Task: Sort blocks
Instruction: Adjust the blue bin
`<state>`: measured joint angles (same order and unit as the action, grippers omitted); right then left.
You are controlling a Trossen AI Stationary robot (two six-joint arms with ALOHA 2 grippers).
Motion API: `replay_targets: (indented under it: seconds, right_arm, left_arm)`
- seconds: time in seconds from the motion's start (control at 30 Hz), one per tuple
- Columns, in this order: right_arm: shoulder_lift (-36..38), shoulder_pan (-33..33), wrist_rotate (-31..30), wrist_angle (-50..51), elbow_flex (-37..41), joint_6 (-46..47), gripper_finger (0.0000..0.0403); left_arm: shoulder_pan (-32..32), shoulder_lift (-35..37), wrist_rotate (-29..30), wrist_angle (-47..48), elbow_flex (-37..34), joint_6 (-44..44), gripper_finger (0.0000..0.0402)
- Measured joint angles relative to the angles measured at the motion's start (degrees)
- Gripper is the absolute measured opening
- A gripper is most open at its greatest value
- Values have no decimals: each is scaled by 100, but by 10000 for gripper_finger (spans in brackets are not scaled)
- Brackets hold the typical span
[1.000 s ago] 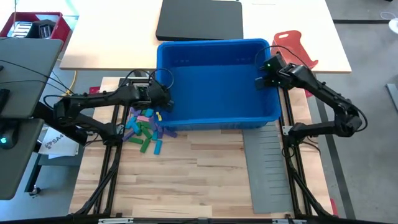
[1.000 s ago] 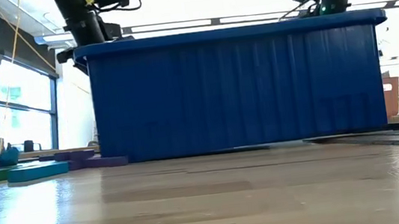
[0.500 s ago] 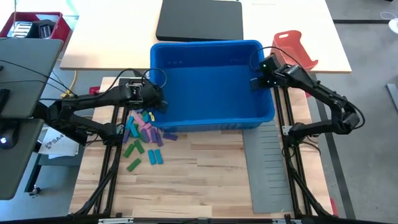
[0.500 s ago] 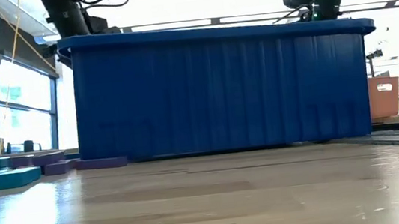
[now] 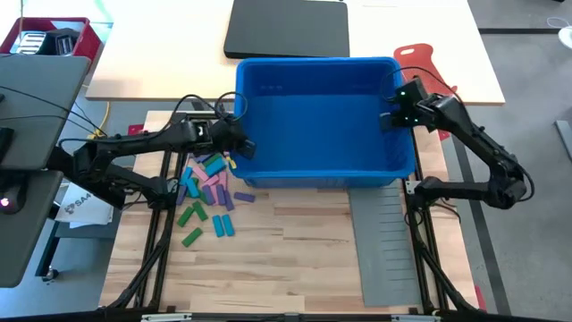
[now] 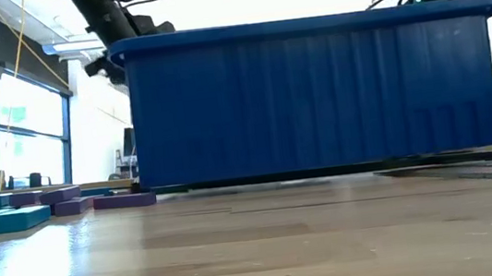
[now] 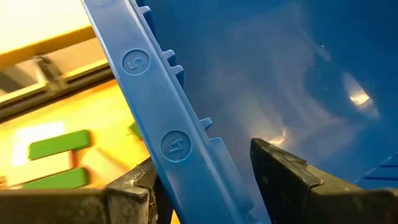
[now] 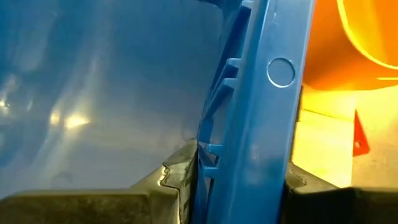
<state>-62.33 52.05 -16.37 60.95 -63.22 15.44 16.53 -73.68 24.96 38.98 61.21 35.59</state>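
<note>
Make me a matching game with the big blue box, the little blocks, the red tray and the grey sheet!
Things:
1. blue bin
2. blocks
3. orange-red tray
4. grey divider sheet

Places:
A. flat on the wood, under the bin's right end
B. gripped at both ends by the left gripper and right gripper
C. on the pale table behind the right gripper
D. scattered by the bin's left end

Pairs: 1-B, 2-D, 3-C, 4-A
</note>
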Motion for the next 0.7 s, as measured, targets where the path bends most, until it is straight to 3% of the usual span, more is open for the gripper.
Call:
replay_targets:
  seconds: [0.2, 0.4, 0.7]
  right_arm:
    - [94, 79, -44, -78, 0, -142, 112]
    - [85, 79, -44, -148, 0, -71, 112]
    - [-50, 68, -54, -64, -4, 5, 112]
  left_arm:
    - [11, -383, -77, -381, 0, -242, 182]
    - [174, -273, 9, -357, 94, -523, 182]
    - [486, -268, -456, -407, -59, -611, 182]
